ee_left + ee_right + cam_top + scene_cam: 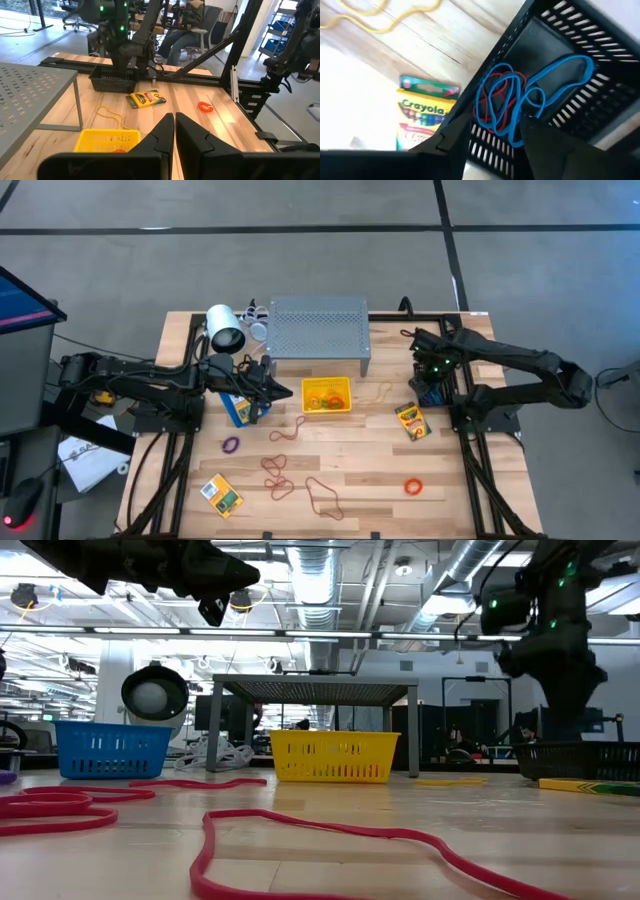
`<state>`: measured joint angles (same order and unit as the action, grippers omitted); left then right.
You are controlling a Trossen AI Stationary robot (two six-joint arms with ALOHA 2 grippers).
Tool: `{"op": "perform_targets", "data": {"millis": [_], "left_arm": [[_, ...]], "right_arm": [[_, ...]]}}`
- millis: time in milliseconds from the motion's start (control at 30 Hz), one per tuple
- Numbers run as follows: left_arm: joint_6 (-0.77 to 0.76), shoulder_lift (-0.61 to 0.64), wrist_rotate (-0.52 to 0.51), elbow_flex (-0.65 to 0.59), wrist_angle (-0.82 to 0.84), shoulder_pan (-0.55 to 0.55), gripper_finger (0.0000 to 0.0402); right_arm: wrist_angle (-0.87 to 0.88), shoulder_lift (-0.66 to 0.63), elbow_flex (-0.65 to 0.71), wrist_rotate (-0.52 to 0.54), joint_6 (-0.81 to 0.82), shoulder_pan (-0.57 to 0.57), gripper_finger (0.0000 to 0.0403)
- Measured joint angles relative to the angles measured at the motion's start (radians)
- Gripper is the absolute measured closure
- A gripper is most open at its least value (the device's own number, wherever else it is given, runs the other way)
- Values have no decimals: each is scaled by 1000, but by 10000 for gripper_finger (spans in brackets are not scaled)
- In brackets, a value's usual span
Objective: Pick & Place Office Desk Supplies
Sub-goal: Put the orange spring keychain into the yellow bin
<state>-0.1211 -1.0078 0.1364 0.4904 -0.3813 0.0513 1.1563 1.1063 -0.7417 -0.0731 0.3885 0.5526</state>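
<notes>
The right end effector (pixel 492 132) hangs over the black bin (pixel 600 75) at the worktop's right side, its fingers spread apart with nothing between them; below them blue rubber bands (pixel 540 95) and a red rubber band (pixel 502 87) lie tangled in the bin. Just beside the bin, a crayon box (pixel 410 420) lies flat on the worktop (pixel 360 470). The left end effector (pixel 175 131) hovers above the worktop between the blue bin (pixel 238 408) and the yellow bin (pixel 327 395), its fingers pressed together and holding nothing. The yellow bin holds a few orange bands. More loops lie scattered on the wood: a purple band (pixel 231 445), several red-brown bands (pixel 279 477), an orange band (pixel 413 485), and a thin yellow band (pixel 378 392) near the grey perforated shelf (pixel 318 328). A second crayon box (pixel 221 493) lies near the front left corner.
</notes>
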Motion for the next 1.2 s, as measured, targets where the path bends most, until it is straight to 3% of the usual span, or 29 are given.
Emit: {"op": "perform_targets", "data": {"millis": [167, 367, 667, 933, 1200], "left_arm": [[0, 0, 0, 0, 0, 0, 390], [3, 0, 0, 0, 0, 0, 390], [-17, -4, 0, 0, -45, 0, 390], [-63, -31, 0, 0, -185, 0, 390], [-78, -179, 56, 100, -219, -35, 390]], "right_arm": [[115, -93, -70, -32, 1, -42, 291], [118, -218, -78, -211, 73, -226, 392], [-133, -274, -78, -268, 258, -679, 399], [-300, -116, -78, -190, 358, -1022, 401], [-384, 145, -78, -207, 467, -1230, 391]]}}
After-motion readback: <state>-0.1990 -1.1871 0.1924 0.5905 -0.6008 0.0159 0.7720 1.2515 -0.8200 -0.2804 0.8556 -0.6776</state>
